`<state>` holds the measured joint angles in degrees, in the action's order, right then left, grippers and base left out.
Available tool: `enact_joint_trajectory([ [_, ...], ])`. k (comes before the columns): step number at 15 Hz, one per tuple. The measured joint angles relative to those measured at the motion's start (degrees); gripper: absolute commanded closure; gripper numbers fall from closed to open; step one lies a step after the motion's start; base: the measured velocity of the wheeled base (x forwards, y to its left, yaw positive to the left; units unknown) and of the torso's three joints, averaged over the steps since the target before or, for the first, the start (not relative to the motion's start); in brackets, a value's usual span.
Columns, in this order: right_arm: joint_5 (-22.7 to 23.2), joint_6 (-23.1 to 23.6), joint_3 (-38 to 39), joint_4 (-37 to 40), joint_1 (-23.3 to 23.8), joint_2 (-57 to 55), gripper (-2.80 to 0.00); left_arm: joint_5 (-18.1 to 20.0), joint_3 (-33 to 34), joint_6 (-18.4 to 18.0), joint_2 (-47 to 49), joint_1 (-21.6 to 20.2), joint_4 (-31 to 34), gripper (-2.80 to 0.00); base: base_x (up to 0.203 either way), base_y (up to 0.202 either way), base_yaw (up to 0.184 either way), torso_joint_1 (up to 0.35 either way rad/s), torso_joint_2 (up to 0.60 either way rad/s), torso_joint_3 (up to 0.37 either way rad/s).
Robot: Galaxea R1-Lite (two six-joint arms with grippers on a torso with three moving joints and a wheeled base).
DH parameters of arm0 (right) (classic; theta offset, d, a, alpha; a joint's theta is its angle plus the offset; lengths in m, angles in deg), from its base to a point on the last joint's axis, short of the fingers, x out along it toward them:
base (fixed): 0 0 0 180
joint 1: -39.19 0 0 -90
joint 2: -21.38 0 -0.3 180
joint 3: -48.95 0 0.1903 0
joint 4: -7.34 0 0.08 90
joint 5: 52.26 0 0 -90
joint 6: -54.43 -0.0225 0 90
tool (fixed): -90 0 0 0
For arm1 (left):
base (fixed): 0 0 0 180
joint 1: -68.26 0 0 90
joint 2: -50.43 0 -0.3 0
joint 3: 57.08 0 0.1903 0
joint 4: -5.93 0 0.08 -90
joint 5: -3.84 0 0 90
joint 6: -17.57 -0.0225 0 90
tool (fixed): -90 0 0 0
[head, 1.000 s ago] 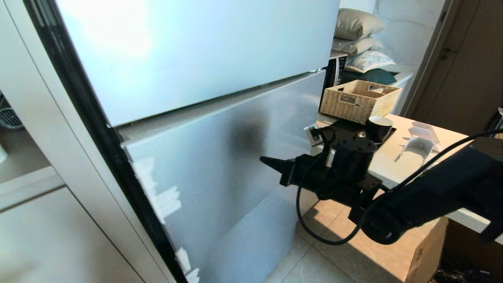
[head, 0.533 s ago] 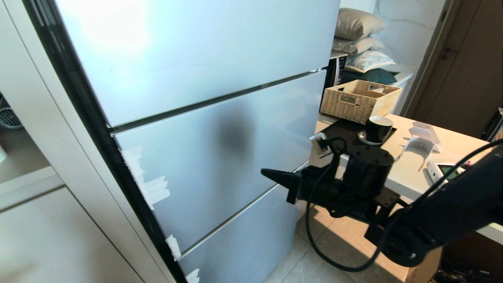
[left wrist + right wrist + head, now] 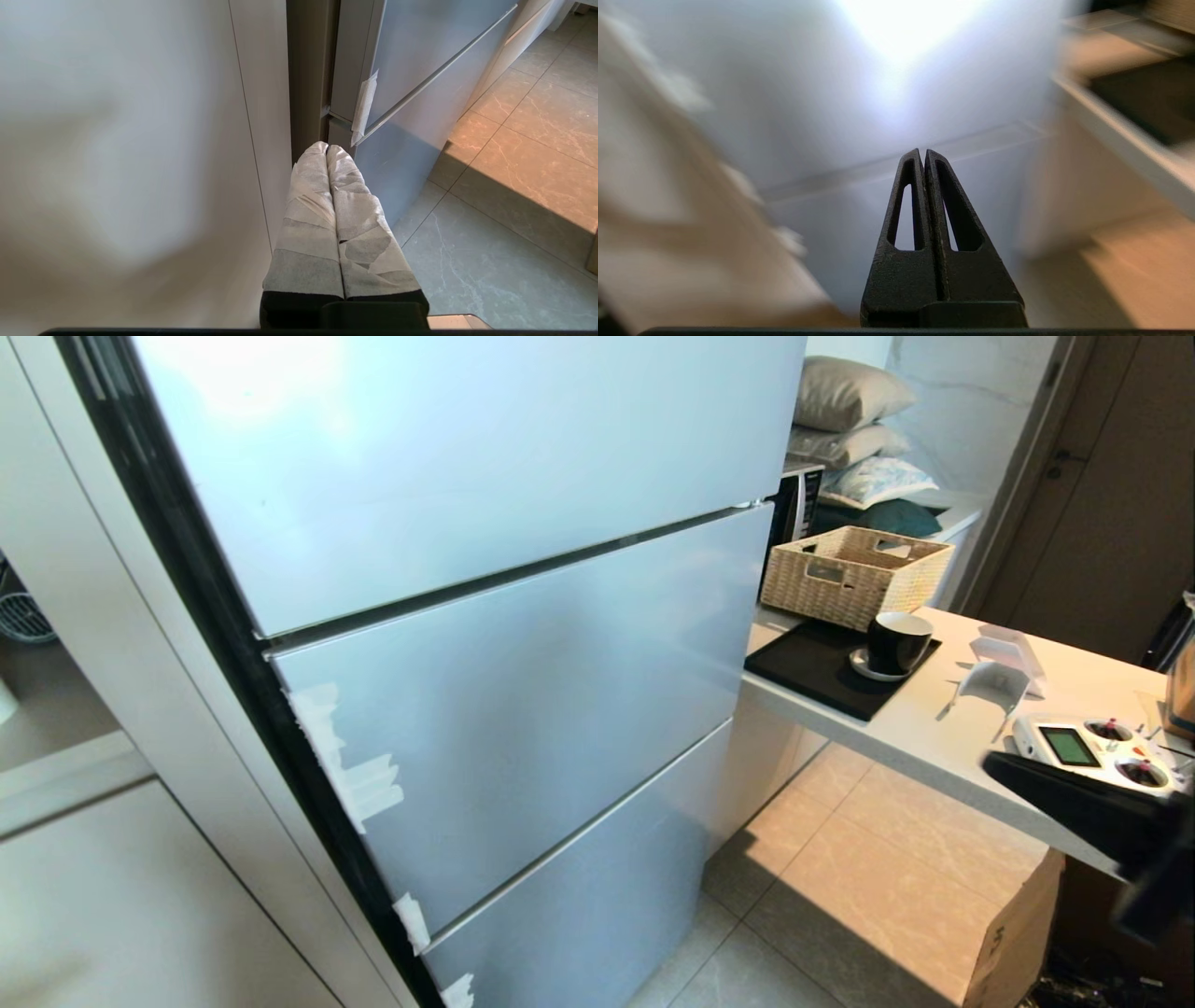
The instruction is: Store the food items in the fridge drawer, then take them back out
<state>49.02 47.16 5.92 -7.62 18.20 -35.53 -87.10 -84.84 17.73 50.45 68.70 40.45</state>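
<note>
Right gripper [image 3: 923, 156]: we record it with its two black fingers pressed together and nothing between them, seen in the head view only as a dark wedge at the lower right edge [image 3: 1008, 767], the rest of its arm cut off by the frame; its own wrist view is smeared, so beyond the fingertips we make out only pale fridge panels [image 3: 523, 728] and a strip of counter [image 3: 934, 737]. Left gripper [image 3: 327, 148]: tape-wrapped fingers closed flat against each other, empty, hanging low beside the fridge's side edge near the tiled floor [image 3: 490, 261]; it does not appear in the head view. Fridge: all pale-blue panels sit flush, with white tape tabs [image 3: 369, 784] along their left edge. The fridge drawer is the shut middle panel; the food items we see in no view; if they are behind the shut panels we cannot tell, so we cannot place them relative to either gripper beyond noting that the right gripper is well apart from the fridge front, down by the counter's edge. Counter, right of the fridge: wicker basket [image 3: 854, 571], black mat [image 3: 812, 667], dark cup [image 3: 898, 640] on a saucer, a white remote controller [image 3: 1092, 749] just behind the right gripper. Cardboard box [image 3: 1013, 933] under the counter, partly cut off.
</note>
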Motion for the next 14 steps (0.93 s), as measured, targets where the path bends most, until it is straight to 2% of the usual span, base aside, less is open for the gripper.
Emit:
enact_joint_trajectory([
  [3,-2.47,8.04,10.80,19.34,12.13,21.72,0.00,0.00,0.00,-0.02,0.00,0.00,0.00,0.00,0.000,0.000,0.000,0.000,0.00,0.000],
  [5,-3.71,10.76,14.80,28.40,16.75,34.70,0.00,0.00,0.00,-0.02,0.00,0.00,0.02,0.00,0.000,0.000,0.000,0.000,0.00,0.000],
  [7,-5.74,11.70,16.98,33.56,18.87,45.09,0.00,0.00,0.00,-0.05,0.00,0.05,0.00,0.00,0.000,0.000,0.000,0.000,0.00,0.000],
  [9,-10.29,10.11,18.81,37.37,20.24,51.79,0.00,0.00,0.00,-0.05,0.00,0.02,0.02,0.00,0.000,0.000,0.000,0.000,0.00,0.000],
  [14,-11.41,7.49,19.55,38.00,20.78,56.48,0.00,0.00,0.00,-0.06,0.00,0.00,0.01,0.00,0.000,0.000,0.000,0.000,0.00,0.000],
])
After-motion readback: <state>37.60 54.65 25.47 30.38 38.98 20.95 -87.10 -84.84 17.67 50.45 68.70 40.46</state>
